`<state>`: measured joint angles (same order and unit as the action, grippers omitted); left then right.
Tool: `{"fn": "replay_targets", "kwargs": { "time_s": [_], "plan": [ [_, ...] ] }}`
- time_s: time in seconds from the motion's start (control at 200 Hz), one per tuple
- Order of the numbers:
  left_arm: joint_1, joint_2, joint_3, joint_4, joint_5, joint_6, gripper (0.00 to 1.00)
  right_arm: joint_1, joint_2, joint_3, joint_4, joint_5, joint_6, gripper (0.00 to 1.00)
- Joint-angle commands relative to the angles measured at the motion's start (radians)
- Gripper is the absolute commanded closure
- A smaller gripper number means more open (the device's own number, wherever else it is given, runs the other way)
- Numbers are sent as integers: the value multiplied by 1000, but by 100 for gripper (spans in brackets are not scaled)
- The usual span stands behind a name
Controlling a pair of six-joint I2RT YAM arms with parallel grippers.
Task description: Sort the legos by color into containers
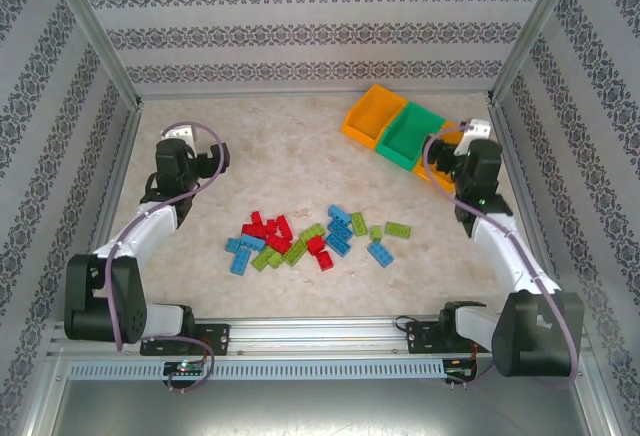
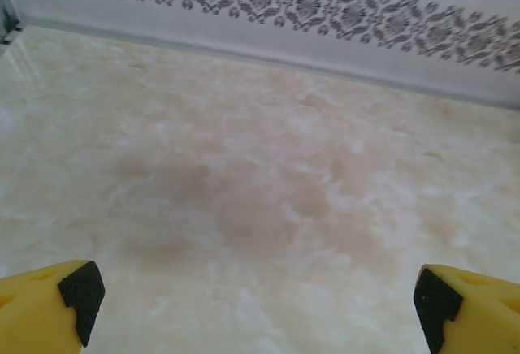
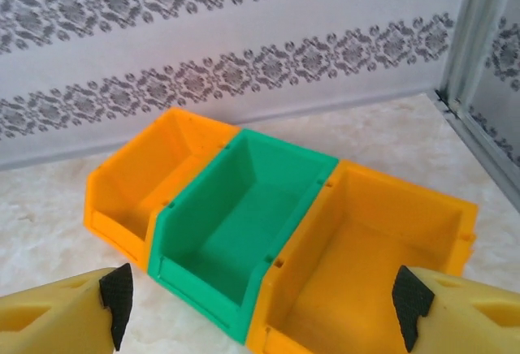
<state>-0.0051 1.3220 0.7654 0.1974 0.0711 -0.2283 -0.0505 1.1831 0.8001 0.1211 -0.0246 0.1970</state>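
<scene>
The legos (image 1: 310,236) lie in a loose pile of red, light blue and lime green bricks at mid-table, between the two arms. The containers stand in a row at the back right: an orange bin (image 1: 375,114), a green bin (image 1: 410,136) and a second orange bin (image 1: 447,168) partly under my right arm. My right gripper (image 3: 260,305) hovers open over the near rims of the green bin (image 3: 236,224) and the right orange bin (image 3: 382,248), nothing between its pads. My left gripper (image 2: 256,313) stands open over bare table at the left (image 1: 195,156), away from the pile.
Patterned walls with metal posts close the table (image 1: 300,156) at the back and sides; the right wall's post (image 3: 475,37) stands just behind the bins. A metal rail (image 1: 320,331) with both arm bases runs along the near edge.
</scene>
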Motion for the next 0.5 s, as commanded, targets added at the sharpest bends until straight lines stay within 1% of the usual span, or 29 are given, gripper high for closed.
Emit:
{"fn": "replay_targets", "kwargs": {
  "time_s": [0.0,0.065,0.105,0.135,0.22,0.29,0.37,0.495],
  "plan": [
    [-55,-5,65,-199,78,-66,1,-57,99,157,-415,70,61,16],
    [-84,5,113,-250,159,-37,0,-113,160,213,-479,63,111,18],
    [-100,11,129,-255,209,-29,0,-144,199,234,-496,31,144,19],
    [-114,16,138,-258,226,-29,0,-165,228,249,-509,4,164,21],
    [-154,24,160,-270,223,-30,1,-195,319,296,-550,-61,192,28],
    [-187,33,171,-284,210,-20,0,-195,372,321,-561,-91,195,28],
    [-219,46,182,-302,205,-12,0,-196,422,342,-569,-86,206,28],
    [-233,72,188,-312,257,-18,0,-196,481,372,-590,-78,210,28]
  ]
}}
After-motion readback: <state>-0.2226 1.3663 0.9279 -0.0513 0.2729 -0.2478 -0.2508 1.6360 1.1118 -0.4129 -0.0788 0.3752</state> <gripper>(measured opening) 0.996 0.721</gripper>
